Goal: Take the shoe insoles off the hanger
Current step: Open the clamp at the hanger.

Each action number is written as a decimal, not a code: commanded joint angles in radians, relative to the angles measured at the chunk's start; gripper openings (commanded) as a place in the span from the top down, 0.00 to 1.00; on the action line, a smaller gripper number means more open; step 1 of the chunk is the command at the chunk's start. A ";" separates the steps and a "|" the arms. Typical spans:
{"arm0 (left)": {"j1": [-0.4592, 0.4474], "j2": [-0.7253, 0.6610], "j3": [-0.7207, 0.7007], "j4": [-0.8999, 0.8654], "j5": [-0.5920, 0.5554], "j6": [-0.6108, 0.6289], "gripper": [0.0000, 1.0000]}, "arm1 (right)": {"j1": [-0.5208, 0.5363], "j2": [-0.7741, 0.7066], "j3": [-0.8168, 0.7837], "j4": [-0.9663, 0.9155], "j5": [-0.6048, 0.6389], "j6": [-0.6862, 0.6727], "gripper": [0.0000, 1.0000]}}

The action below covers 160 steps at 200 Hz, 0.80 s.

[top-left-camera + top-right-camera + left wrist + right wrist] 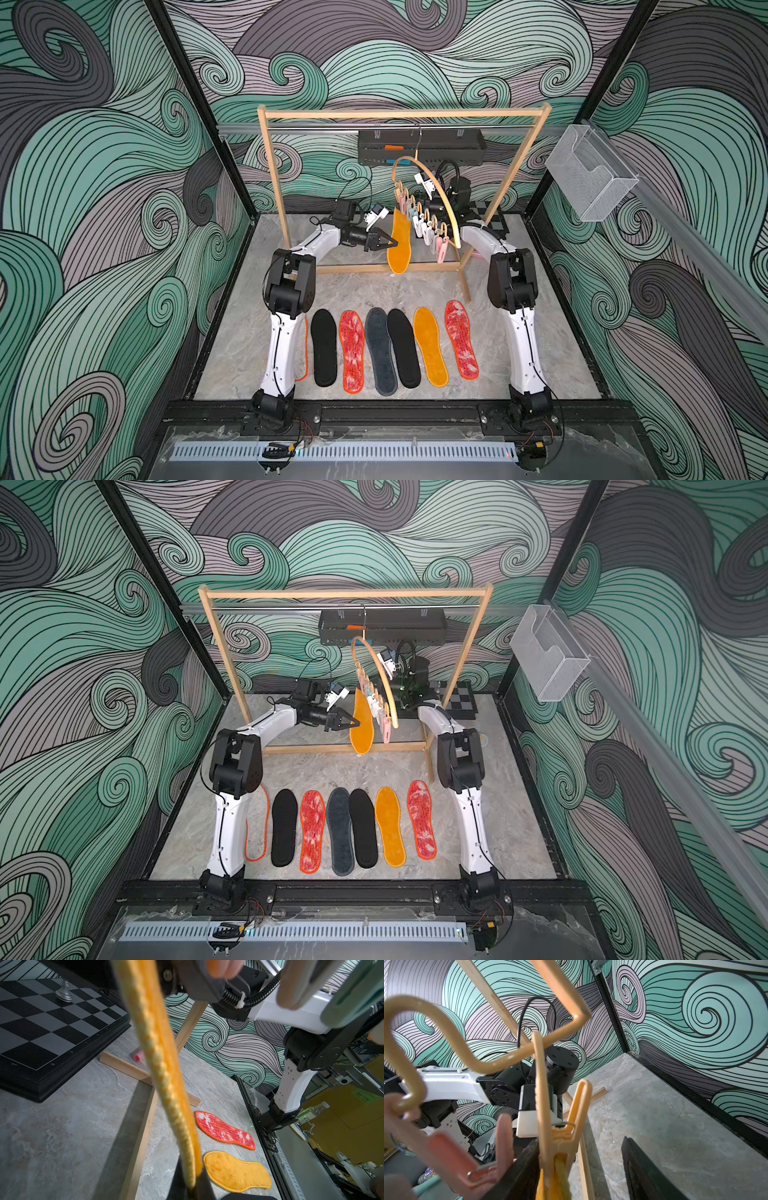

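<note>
One mustard insole (400, 249) pinched between left fingers (382, 238)

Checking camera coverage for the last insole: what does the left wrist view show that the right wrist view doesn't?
Left wrist only: the left gripper shut on the hanging mustard insole's edge, a red-white insole and a second mustard insole lying on the table, and the chessboard. Right wrist only: the yellow peg clamping that insole's top, the hanger's wavy bar, and the right gripper open around the peg. Both: the hanging insole, the rack frame's wood and the marble table.
</note>
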 commanded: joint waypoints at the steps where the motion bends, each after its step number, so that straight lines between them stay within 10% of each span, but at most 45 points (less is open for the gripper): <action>1: 0.007 -0.012 0.031 -0.034 0.023 0.029 1.00 | 0.014 0.027 0.056 0.024 -0.037 0.040 0.37; 160: 0.005 -0.002 0.035 -0.071 0.024 0.060 1.00 | 0.026 0.093 0.215 0.065 -0.062 0.154 0.46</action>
